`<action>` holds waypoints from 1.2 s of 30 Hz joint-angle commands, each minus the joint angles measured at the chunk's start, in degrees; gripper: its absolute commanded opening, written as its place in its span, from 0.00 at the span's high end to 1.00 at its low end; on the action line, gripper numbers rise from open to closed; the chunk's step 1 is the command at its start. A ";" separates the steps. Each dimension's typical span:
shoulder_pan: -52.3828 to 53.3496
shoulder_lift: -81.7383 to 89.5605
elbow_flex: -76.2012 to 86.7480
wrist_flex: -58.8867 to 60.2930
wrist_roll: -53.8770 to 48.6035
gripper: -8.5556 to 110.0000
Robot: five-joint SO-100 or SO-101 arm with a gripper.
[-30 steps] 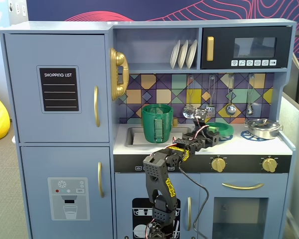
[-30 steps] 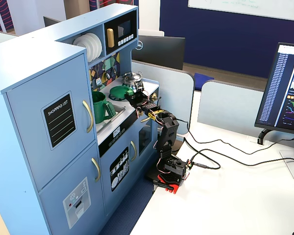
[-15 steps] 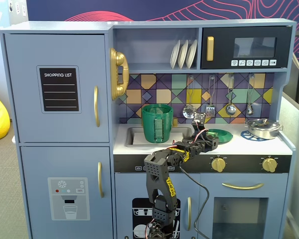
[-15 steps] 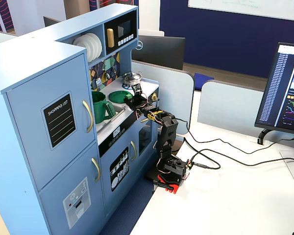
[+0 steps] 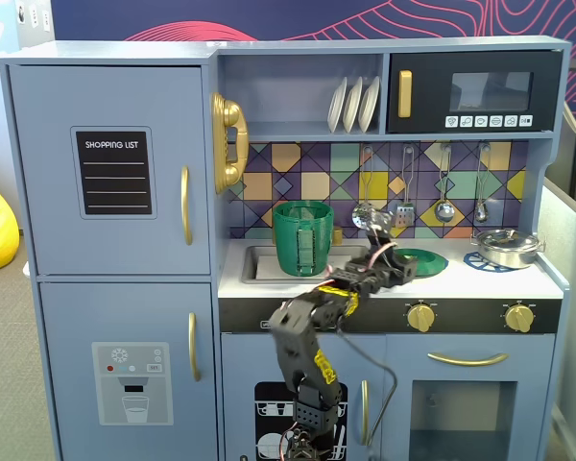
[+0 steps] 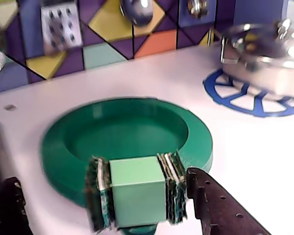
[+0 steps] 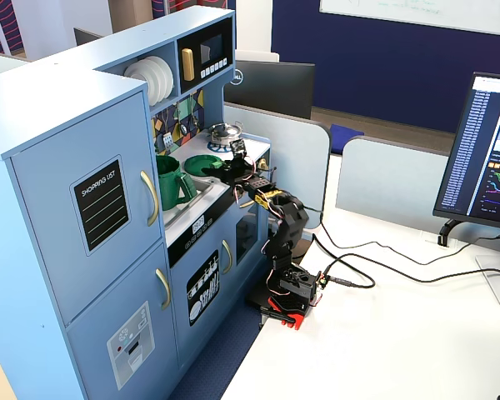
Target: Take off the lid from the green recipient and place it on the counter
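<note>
In a fixed view the green recipient [image 5: 302,237] stands uncovered in the sink, left of the arm. The lid [image 6: 125,144] lies flat on the counter [image 6: 245,161], right side up by the look of its grip block, just left of the steel pot [image 6: 264,58] on its blue ring. The gripper [image 6: 137,196] is spread, its fingers either side of the near rim, gripping nothing. Risk: a low or sideways retreat may catch the rim and drag the lid toward the pot or counter edge. Lift clear first
</note>
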 commanded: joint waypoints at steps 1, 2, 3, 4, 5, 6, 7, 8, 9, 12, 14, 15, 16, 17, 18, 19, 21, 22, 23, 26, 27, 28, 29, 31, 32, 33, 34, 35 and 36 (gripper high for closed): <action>-2.02 19.60 2.64 13.27 0.79 0.60; -2.64 24.26 3.96 18.28 1.14 0.60; -3.43 28.83 5.19 23.38 1.41 0.60; -4.48 33.13 6.42 28.30 2.02 0.60; -5.89 36.91 7.47 32.78 2.90 0.61; -7.38 40.25 8.44 37.00 3.34 0.62; -9.05 43.07 9.49 40.78 3.25 0.62; -10.81 45.62 10.37 44.47 2.90 0.62; -12.66 48.16 11.34 48.52 2.72 0.62; -19.25 54.76 14.41 61.70 3.16 0.62; -22.85 58.10 17.75 67.50 3.43 0.63; -24.35 59.41 19.78 68.38 3.78 0.65; -25.31 60.73 22.24 68.47 3.78 0.66; -26.02 62.05 24.87 68.47 2.99 0.67; -26.81 63.19 27.51 68.12 2.55 0.69; -27.77 64.16 30.41 67.24 2.02 0.72; -28.48 64.25 36.04 65.13 -0.79 0.78; -28.56 64.25 38.76 64.07 -3.52 0.81; -28.83 64.25 41.22 63.72 -7.38 0.84; -29.97 64.25 46.14 63.98 -7.73 0.89; -30.50 64.25 47.02 64.34 -5.27 0.91; -30.85 64.25 47.81 64.86 -2.55 0.91; -31.03 64.25 48.43 65.74 -0.62 0.91; -31.03 64.25 49.66 68.47 1.93 0.92; -31.03 64.25 50.36 70.22 3.25 0.93; -31.03 64.25 51.15 72.16 4.31 0.93; -31.03 64.25 52.21 73.92 5.01 0.93; -31.03 64.25 52.47 76.73 5.54 0.93; -31.55 64.34 52.47 78.93 7.65 0.93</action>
